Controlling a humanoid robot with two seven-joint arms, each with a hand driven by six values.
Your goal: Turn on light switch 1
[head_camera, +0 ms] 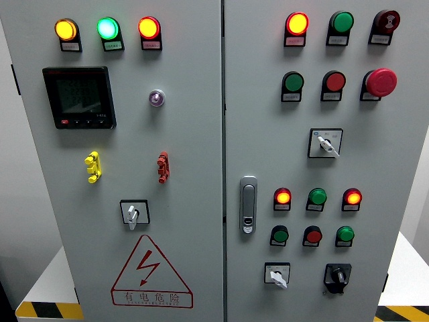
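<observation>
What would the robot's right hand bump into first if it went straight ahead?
Cannot tell: neither hand shows in the head view, so there is no pointing direction to follow. Only the grey cabinet stands ahead.

Left door: black digital meter (78, 97) below lit yellow (66, 29), green (107, 28) and red (148, 27) lamps. Triangular hazard label (151, 274) near bottom. Right door: red mushroom stop button (382, 82) upper right; silver door handle (249, 204) at left edge.

Four rotary switches (325, 142), one display (78, 97), one door handle (248, 204).
</observation>
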